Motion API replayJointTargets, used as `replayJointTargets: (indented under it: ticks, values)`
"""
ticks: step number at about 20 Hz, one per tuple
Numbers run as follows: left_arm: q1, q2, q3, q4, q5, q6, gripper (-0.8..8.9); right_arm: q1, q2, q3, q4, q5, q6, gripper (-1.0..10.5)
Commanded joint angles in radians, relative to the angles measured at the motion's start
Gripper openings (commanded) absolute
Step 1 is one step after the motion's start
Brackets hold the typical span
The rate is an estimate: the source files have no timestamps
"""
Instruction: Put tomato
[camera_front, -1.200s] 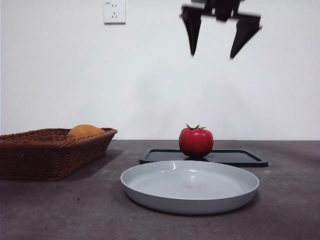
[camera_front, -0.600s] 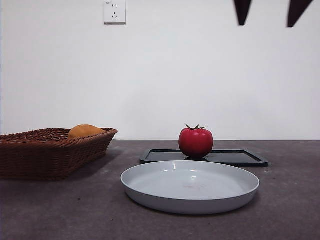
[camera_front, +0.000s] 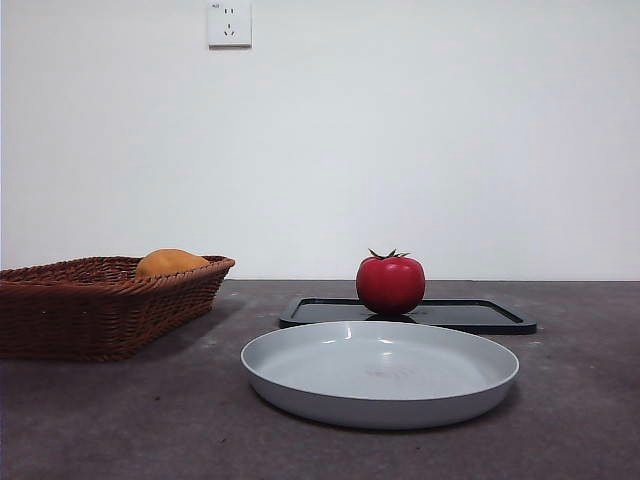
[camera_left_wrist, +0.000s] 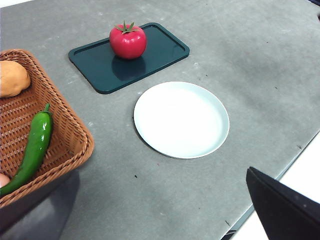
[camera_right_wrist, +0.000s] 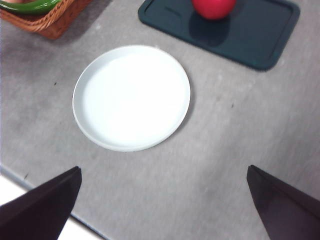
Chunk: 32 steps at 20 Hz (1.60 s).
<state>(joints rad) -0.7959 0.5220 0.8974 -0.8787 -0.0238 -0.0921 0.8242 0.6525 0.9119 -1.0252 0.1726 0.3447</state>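
Observation:
The red tomato (camera_front: 390, 284) with a green calyx stands in the middle of a dark flat tray (camera_front: 500, 316). It also shows in the left wrist view (camera_left_wrist: 128, 41) and, cut by the picture edge, in the right wrist view (camera_right_wrist: 214, 6). My right gripper (camera_right_wrist: 162, 202) is open and empty, high above the table's near edge, in front of the white plate (camera_right_wrist: 131, 97). My left gripper (camera_left_wrist: 150, 220) is open and empty, high and well away from the tomato. Neither gripper shows in the front view.
A white plate (camera_front: 380, 375) lies in front of the tray (camera_left_wrist: 100, 70). A wicker basket (camera_front: 100, 305) at the left holds an orange-yellow fruit (camera_front: 170, 263) and a green pepper (camera_left_wrist: 35, 145). A wall socket (camera_front: 229, 23) is behind.
An open gripper that hung high above the tomato has moved to the right and left the front view. The tomato, tray, plate and basket have not moved.

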Motion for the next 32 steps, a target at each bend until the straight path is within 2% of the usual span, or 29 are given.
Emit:
replayJointTargets:
  ticks: [1,9,10,11,12,13,14,29,32]
  values:
    - [-0.008,0.002,0.005,0.012,-0.003,-0.003,6.34,0.011,-0.054,-0.023,0.031,0.005,0.043,6.2]
    - [-0.008,0.002,0.005,0.012,-0.003,-0.003,6.33,0.011,-0.093,-0.026,0.045,0.005,0.042,6.2]
    - [-0.008,0.002,0.005,0.012,-0.003,-0.003,6.10,0.011,-0.093,-0.026,0.045,0.005,0.042,6.2]
    - [-0.008,0.002,0.005,0.011,-0.003,-0.003,4.95,0.011,-0.093,-0.026,0.045,0.005,0.042,5.7]
    - [-0.008,0.002,0.005,0.011,-0.003,-0.004,2.12,0.011,-0.093,-0.026,0.044,0.005,0.041,3.0]
    - [-0.008,0.002,0.005,0.011,-0.003,-0.005,-0.19,0.011,-0.093,-0.026,0.044,0.005,0.042,0.2]
    - [-0.008,0.002,0.005,0.017,-0.003,-0.005,0.13,0.011,-0.093,-0.026,0.049,0.010,0.042,0.2]
    - [-0.006,-0.001,0.005,0.020,-0.003,-0.006,0.07,0.011,-0.094,-0.026,0.053,0.012,0.041,0.2]
    - [0.073,0.001,0.003,0.026,-0.002,0.008,0.07,0.011,-0.094,-0.026,0.053,0.012,0.041,0.2]
